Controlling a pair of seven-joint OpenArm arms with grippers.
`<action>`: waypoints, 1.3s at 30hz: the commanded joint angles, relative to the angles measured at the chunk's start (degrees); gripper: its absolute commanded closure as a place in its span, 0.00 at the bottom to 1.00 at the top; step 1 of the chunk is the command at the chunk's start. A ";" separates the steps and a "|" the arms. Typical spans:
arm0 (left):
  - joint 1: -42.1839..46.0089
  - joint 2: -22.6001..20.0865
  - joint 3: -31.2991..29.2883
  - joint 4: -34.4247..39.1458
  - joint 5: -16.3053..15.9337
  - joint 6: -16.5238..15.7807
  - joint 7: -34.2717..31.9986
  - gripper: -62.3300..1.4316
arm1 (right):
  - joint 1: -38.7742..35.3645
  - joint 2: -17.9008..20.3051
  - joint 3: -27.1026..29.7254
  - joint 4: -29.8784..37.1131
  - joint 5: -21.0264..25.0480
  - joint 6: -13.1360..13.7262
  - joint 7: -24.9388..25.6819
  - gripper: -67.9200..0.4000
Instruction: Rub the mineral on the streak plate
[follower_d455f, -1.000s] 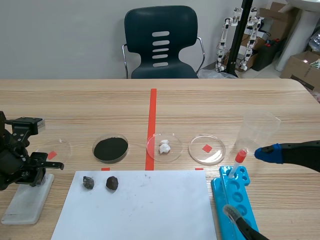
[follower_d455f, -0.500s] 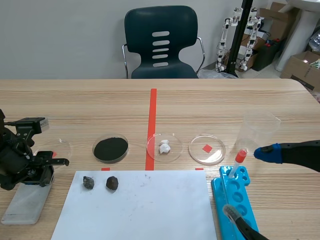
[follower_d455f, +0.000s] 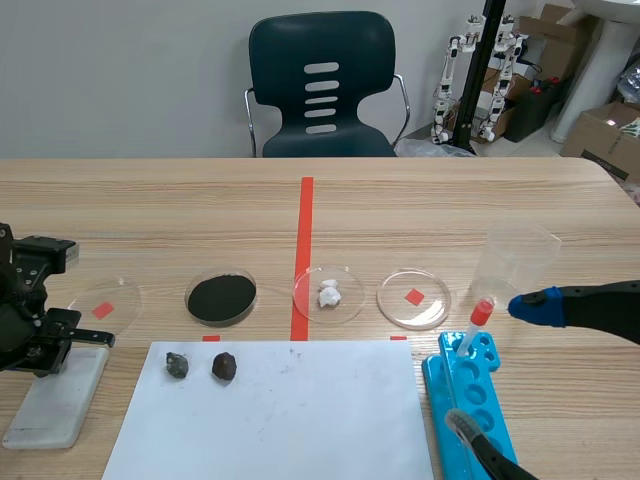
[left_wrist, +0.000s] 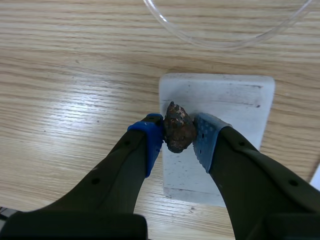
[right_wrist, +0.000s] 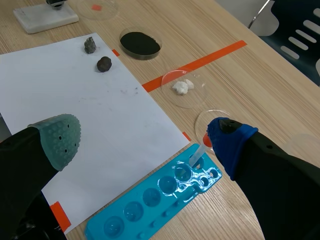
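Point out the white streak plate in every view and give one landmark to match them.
Scene view: streak plate, near left of the table, left of the paper.
Left wrist view: plate under the left end effector, which is shut on a rock.
Right wrist view: plate far ahead, beyond the paper.
Shared landmark: the empty clear dish beside it.

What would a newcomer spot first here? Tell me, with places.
The left gripper, at the left of the scene view, is shut on a brownish mineral over the white streak plate. Mid-table, a dish of black powder stands out, beyond a white sheet bearing two dark rocks.
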 joint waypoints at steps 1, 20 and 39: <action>-0.28 -0.44 -0.17 0.57 -0.22 0.07 0.26 0.82 | 0.04 0.02 0.04 0.31 0.61 -0.02 0.63 0.22; 0.02 0.15 -0.17 0.57 -14.38 -3.17 -3.45 0.82 | 0.04 0.00 0.04 0.31 0.61 -0.02 0.63 0.22; -0.33 -0.26 -0.17 -4.87 -2.51 -0.31 -4.76 0.82 | 0.04 0.00 0.04 0.31 0.61 -0.02 0.63 0.22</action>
